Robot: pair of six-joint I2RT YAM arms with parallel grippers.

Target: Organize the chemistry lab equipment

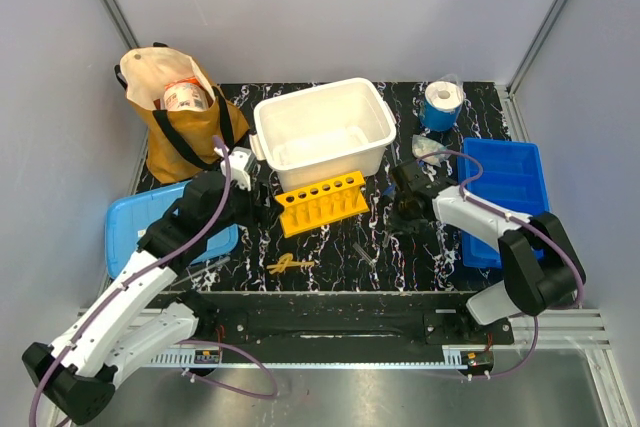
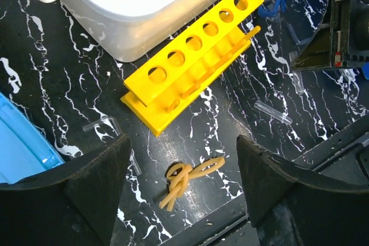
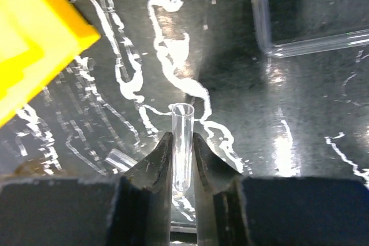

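Step in hand: by my reckoning, getting a thin clear tube (image 3: 183, 118) off the worktop (image 1: 400, 259) and into the yellow rack (image 1: 322, 205).

Right gripper: the right gripper (image 3: 183, 152) is pinched nearly closed on that tube, low in the middle of its wrist view. The tube runs along the fingers with its open mouth outermost and its rounded end back between them.

Tube's place: right of centre in the overhead view, just right of the rack. I can't tell whether its mouth touches the worktop.

Left gripper: the left gripper (image 2: 181, 148) is spread wide and holding nothing. It hangs over the yellow-orange knotted piece (image 2: 187, 180) at the bottom centre of its view.

Doing it well: lift straight first, since the grip takes in only the tube's lower part and a sideways drag could lever it loose.

Orientation: as held, the mouth would enter a hole first, so it may need turning so the round end goes down.

Seating: centre it over one hole, lower gently, and open only once the rack bears it.

Watch for: another loose tube (image 2: 273, 112) lies near the rack's right end, so keep the swing clear of it.
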